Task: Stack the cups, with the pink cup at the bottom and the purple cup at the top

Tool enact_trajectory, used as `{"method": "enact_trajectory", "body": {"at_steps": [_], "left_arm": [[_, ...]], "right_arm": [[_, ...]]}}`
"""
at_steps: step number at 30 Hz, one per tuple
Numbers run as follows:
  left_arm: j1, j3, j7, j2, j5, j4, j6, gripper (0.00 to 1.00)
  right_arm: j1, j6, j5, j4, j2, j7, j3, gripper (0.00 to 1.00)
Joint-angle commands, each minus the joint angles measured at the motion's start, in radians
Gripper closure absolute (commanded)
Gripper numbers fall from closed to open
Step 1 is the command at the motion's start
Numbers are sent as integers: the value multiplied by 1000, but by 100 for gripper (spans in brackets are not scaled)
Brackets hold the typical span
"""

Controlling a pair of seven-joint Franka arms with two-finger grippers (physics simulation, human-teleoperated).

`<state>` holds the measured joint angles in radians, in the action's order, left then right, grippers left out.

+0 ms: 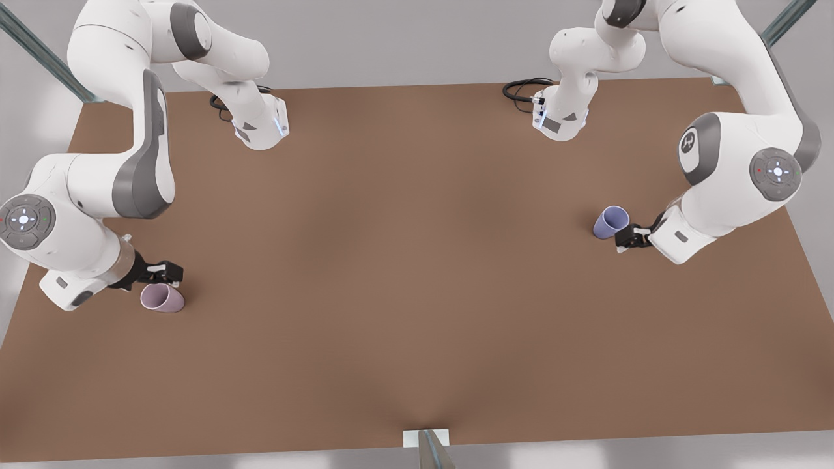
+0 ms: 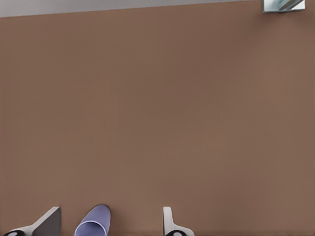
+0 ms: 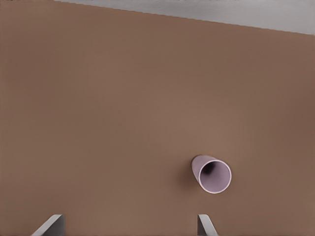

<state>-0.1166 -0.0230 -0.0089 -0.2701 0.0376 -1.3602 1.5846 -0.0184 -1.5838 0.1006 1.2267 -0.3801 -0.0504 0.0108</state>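
While the pink cup and the purple cup stand well apart on the table, the right gripper and left gripper hover beside them, fingers apart; judged pre-grasp, closing comes next.

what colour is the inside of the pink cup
A darker mauve than its pale pink wall; the pink cup shows it best in the right wrist view.
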Motion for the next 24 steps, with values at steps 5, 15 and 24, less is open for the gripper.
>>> {"method": "enact_trajectory", "body": {"at_steps": [5, 15, 24], "left_arm": [[0, 0, 10, 0, 2, 0, -20, 0], [0, -2, 7, -4, 1, -39, -18, 0], [2, -6, 26, -9, 13, -37, -23, 0]], "right_arm": [[90, -74, -65, -3, -59, -218, -3, 0], [199, -328, -140, 318, 0, -352, -15, 0], [285, -470, -137, 424, -29, -477, -17, 0]]}}
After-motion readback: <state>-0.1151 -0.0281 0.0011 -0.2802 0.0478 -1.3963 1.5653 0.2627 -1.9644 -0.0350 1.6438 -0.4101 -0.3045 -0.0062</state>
